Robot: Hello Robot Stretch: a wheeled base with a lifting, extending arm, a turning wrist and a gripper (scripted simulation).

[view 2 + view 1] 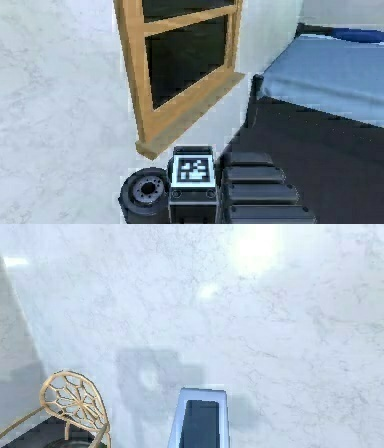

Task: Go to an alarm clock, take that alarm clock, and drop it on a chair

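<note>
The dark arm (258,188) sits low, its pincer (143,196) just left of it.

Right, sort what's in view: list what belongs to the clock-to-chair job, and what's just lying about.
Job:
wicker chair
gripper, whether it holds anything cannot be told

Lying about:
wooden window
bed

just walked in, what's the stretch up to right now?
The robot faces a pale marble wall, with a wicker chair at the forward view's lower left. In the arm side view its arm and gripper sit at the bottom edge, below a wooden window, with a blue-covered bed to the right. I can't tell whether the gripper holds anything.
</note>
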